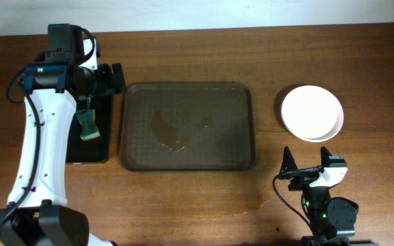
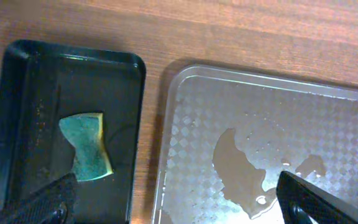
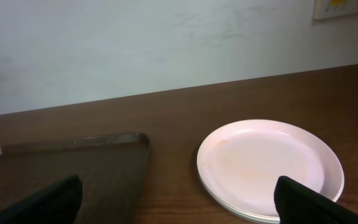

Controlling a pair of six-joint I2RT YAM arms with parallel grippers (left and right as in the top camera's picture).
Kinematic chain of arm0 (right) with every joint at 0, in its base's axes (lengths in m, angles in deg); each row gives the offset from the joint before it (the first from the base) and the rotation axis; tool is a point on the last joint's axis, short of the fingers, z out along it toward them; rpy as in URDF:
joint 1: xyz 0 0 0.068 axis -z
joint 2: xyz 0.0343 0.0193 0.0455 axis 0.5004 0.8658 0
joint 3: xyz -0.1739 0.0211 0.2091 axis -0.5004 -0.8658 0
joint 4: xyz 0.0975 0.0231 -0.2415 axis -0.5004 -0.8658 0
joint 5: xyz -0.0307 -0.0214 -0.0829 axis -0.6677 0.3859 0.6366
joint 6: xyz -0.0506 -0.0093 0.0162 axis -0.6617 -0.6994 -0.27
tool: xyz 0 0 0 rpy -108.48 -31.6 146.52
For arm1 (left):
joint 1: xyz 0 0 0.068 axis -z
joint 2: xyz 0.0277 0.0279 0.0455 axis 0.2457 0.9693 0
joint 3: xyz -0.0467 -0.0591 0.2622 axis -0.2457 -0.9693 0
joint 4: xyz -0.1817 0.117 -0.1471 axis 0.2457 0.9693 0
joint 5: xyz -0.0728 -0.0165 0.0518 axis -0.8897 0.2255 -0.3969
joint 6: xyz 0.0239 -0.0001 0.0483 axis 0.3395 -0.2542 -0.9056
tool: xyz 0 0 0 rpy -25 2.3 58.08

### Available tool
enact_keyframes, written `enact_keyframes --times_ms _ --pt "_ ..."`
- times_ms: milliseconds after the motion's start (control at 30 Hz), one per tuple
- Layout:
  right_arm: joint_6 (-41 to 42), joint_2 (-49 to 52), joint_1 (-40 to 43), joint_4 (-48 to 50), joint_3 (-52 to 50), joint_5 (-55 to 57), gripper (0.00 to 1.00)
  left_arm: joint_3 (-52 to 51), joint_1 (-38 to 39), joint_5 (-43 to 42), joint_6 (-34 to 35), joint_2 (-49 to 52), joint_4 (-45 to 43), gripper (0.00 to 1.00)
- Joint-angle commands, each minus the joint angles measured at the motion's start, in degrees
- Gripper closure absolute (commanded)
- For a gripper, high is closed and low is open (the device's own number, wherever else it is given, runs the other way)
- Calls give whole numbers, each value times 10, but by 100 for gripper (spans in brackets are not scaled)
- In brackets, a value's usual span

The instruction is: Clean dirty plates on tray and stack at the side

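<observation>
The white plates (image 1: 312,113) sit stacked on the wooden table to the right of the dark brown tray (image 1: 224,109). In the right wrist view the stack (image 3: 269,162) has a faint orange tinge on its top face. The tray holds no plates, only a wet puddle (image 1: 173,133); it also shows in the left wrist view (image 2: 328,112) and the right wrist view (image 3: 61,162). My left gripper (image 1: 115,78) is open and empty above the gap between the two trays (image 2: 179,205). My right gripper (image 1: 307,158) is open and empty, low and just in front of the plates (image 3: 179,202).
A green and yellow sponge (image 1: 87,126) lies in the small black tray (image 1: 94,152) left of the brown tray; the left wrist view shows the sponge (image 2: 89,146) and the black tray (image 2: 30,81). A pale wall stands behind the table's far edge.
</observation>
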Motion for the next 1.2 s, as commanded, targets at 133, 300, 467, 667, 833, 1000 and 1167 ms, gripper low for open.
enact_keyframes --times_ms 133,300,467,667,833,1000,1167 --pt "-4 -4 -4 -2 -3 -2 2 -351 -2 7 -12 -372 -229 1" --pt "-4 -4 -4 -2 -3 -2 2 -702 -17 11 -67 -712 -414 1" --pt "-4 -4 -4 -2 -3 -2 2 -869 -17 45 -83 -889 -525 1" --pt "-4 -4 -4 -2 -3 -2 2 -956 -17 45 -139 -970 -591 1" --pt "-4 -4 -4 -2 -3 -2 1 -972 -17 43 -145 -969 -557 1" --pt "-4 -4 -4 -2 -3 -2 2 -972 -17 43 -145 -969 -557 1" --pt "-4 -4 -4 -2 -3 -2 2 -972 -17 43 -145 -969 -557 1"
